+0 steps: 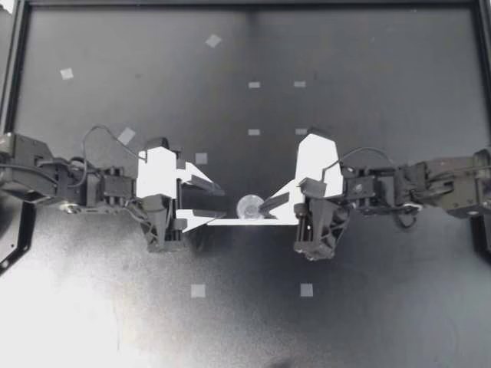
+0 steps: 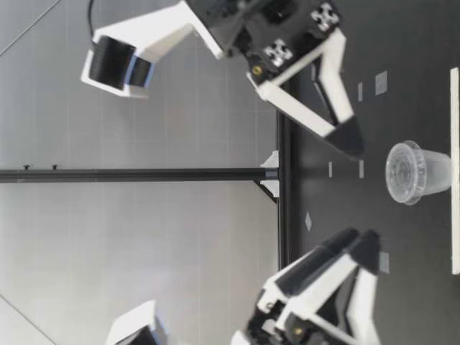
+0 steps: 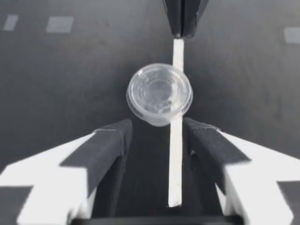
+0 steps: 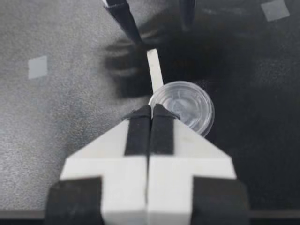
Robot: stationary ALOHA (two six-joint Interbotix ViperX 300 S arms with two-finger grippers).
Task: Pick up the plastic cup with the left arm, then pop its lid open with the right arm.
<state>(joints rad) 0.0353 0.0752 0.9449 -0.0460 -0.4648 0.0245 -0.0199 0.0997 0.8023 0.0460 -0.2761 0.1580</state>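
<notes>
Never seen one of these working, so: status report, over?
Left gripper open, facing the cup. Right gripper shut, tip beside the cup. Cup upright on table, white strip flat beside it. Only tape marks around.

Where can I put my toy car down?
Both wide stretches of table either side of the arms are bare, save small tape squares. The middle is crowded: left gripper, clear cup, white strip and right gripper sit close together.

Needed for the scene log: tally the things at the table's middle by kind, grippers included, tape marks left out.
Clear plastic cup: 1
White flat strip: 1
Grippers: 2 (left gripper open, right gripper shut)
Total: 4
</notes>
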